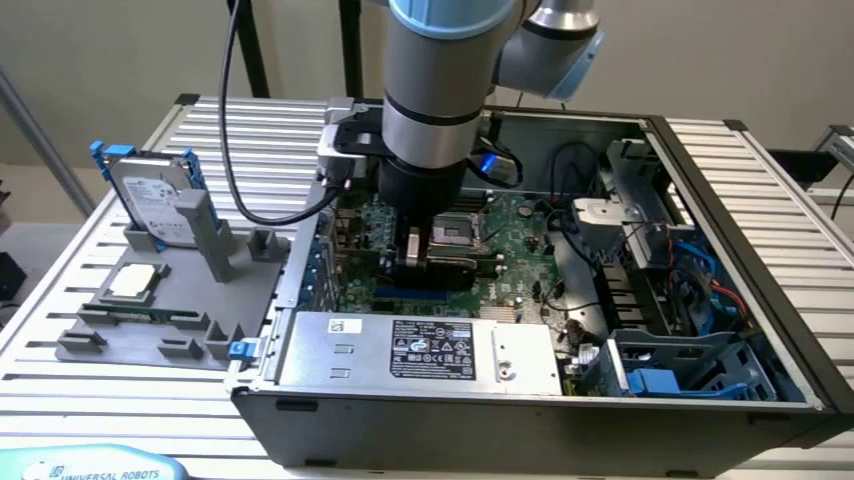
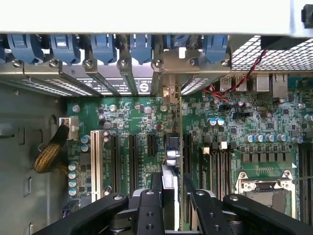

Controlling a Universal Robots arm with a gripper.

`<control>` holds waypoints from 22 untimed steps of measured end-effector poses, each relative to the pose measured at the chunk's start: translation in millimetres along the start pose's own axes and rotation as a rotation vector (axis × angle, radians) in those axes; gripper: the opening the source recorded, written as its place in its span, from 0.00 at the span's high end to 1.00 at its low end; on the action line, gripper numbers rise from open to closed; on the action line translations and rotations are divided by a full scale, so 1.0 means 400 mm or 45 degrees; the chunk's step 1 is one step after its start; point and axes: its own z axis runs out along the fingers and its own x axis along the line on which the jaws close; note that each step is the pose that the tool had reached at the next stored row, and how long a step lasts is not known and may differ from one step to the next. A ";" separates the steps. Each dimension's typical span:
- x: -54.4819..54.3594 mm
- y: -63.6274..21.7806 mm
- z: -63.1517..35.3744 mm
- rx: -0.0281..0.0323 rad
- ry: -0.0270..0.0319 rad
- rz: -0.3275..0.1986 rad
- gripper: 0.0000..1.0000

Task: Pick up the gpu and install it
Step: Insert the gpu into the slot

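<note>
- The gpu [image 2: 172, 161] stands on edge over the green motherboard [image 2: 234, 122], seen edge-on among the dark expansion slots [image 2: 133, 152], its silver bracket [image 2: 170, 73] up at the case's rear slot row.
- The gripper [image 2: 173, 188] has its black fingers [image 2: 149, 205] clenched on the card from both sides.
- In the exterior view the arm [image 1: 434, 90] reaches down into the open computer case [image 1: 747, 230], beside the empty CPU socket [image 1: 467, 232].
- On the table [image 1: 54, 300], a grey holder [image 1: 160, 320] carries a hard drive [image 1: 144, 195] with blue rails and a square CPU chip [image 1: 134, 282].
</note>
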 end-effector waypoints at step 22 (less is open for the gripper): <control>-0.003 -0.009 0.010 -0.0309 0.0122 0.006 0.73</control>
